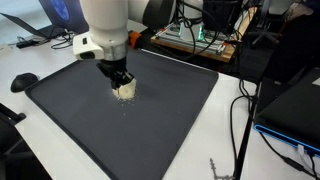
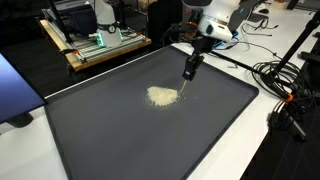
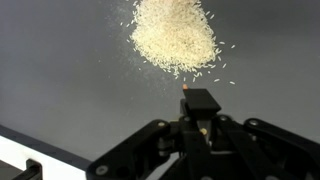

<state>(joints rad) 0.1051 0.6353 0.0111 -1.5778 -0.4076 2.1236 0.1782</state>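
— Sitting where, that heap of pale rice-like grains [image 3: 175, 38]?

— Just ahead of the black Robotiq gripper [image 3: 199, 98] in the wrist view. The main mound lies beyond the tips, with loose grains scattered back almost to them. In an exterior view the gripper [image 2: 188, 72] hangs at the heap's [image 2: 162, 95] edge.

— And the fingers [image 3: 207, 102]?

— Nearly closed, with a small gap between them. A small orange speck shows at the tip. A thin stick is pinched there, and the tips are well above the grains.

— What's underneath?

— A dark grey rectangular rubbery mat [image 1: 170, 120] on a white table [image 2: 260, 150]. The heap [image 1: 124, 90] sits toward the mat's far side, under the gripper [image 1: 120, 78].

— Around it?

— Tangled black cables [image 2: 285, 95] on the table, and a wooden board of electronics [image 2: 100, 45] behind the mat.
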